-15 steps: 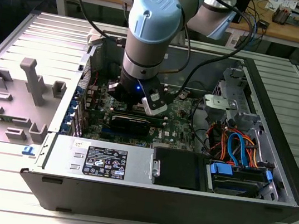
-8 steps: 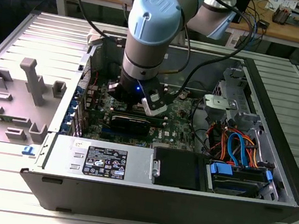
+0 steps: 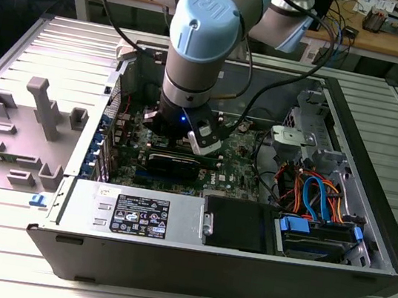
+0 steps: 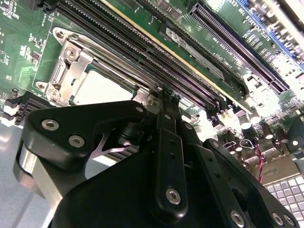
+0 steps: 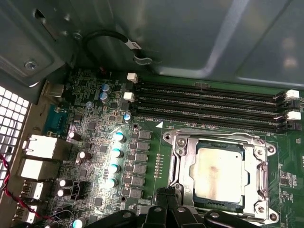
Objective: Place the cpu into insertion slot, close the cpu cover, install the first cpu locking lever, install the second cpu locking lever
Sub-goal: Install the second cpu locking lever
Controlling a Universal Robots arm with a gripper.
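Note:
The cpu (image 5: 217, 174), a dull silver square, lies flat in the insertion slot (image 5: 176, 194) on the green board; in the second wrist view the cpu (image 4: 97, 89) shows pale behind the fingers. The cpu cover (image 5: 216, 140), a silvery frame, lies down around the chip. My gripper (image 5: 167, 194) stands at the socket's edge, just beside the frame's corner, its black fingertips (image 4: 163, 97) pressed together with nothing visible between them. In the exterior view the arm's wrist (image 3: 192, 58) hangs over the motherboard and hides the socket.
Long black memory slots (image 5: 209, 102) run right beside the socket. Capacitors (image 5: 115, 153) and rear ports (image 5: 40, 147) stand on its other side. The open computer case (image 3: 360, 271) holds a power supply (image 3: 137, 215), drive cage and cables (image 3: 312, 196). Grey fixtures (image 3: 40, 106) sit at the exterior view's left.

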